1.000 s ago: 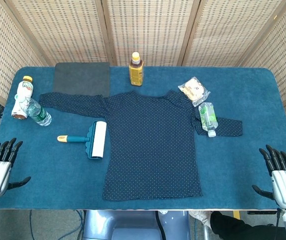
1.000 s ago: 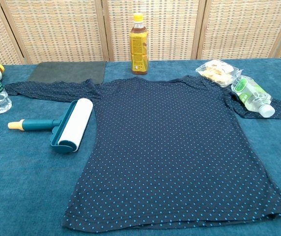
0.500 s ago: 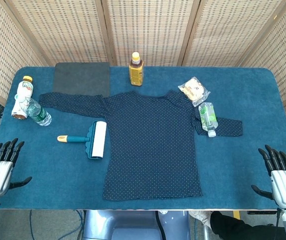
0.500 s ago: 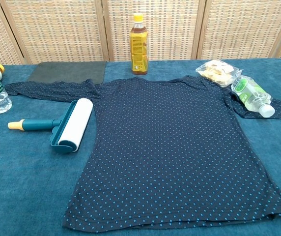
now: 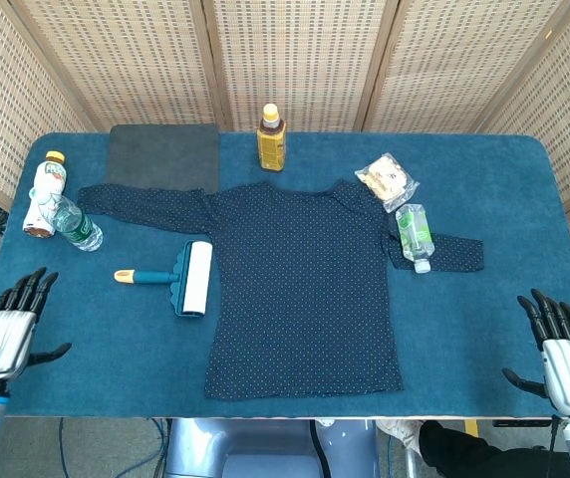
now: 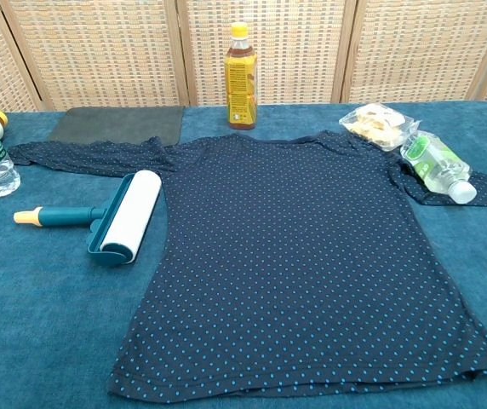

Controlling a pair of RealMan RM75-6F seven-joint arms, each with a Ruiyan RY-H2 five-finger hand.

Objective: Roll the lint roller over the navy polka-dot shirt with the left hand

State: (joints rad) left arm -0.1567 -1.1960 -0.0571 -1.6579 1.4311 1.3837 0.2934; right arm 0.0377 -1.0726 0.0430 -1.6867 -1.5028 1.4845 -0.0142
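Observation:
The navy polka-dot shirt (image 5: 300,289) (image 6: 303,256) lies flat in the middle of the blue table, sleeves spread to both sides. The lint roller (image 5: 177,278) (image 6: 111,217), teal with a white roll and a yellow handle tip, rests on the cloth just left of the shirt's hem side. My left hand (image 5: 6,329) hovers open at the table's near left edge, well left of and nearer than the roller's handle. My right hand (image 5: 564,357) sits open at the near right corner. Neither hand shows in the chest view.
An orange-capped juice bottle (image 5: 271,138) stands behind the shirt's collar. A dark grey mat (image 5: 162,155) lies back left. One bottle stands and one lies at the left edge. A snack bag (image 5: 387,177) and a green bottle (image 5: 415,235) rest on the right sleeve.
My left hand has shifted slightly right and away from me, toward the roller. The right hand, roller and shirt have stayed put.

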